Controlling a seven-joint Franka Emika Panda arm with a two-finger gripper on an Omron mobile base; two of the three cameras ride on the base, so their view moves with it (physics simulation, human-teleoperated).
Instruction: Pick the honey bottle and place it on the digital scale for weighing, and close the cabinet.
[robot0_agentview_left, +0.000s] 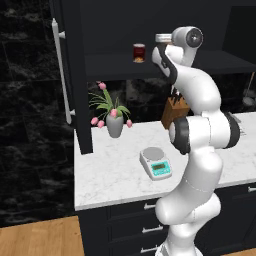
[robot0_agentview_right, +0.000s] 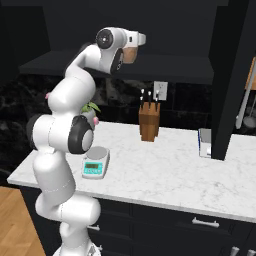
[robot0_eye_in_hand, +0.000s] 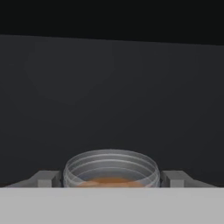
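Amber honey bottle (robot0_eye_in_hand: 111, 170) on the open cabinet (robot0_agentview_left: 75, 75) shelf (digital scale (robot0_agentview_left: 156, 162) on counter).

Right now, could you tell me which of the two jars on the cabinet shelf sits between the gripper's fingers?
The honey bottle, amber with a grey lid, sits between the gripper fingers; the smaller dark red jar stands apart to its left.

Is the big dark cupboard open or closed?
Open. The cabinet door with its long pale handle swings out to the side, so you can see the small red jar on the shelf inside.
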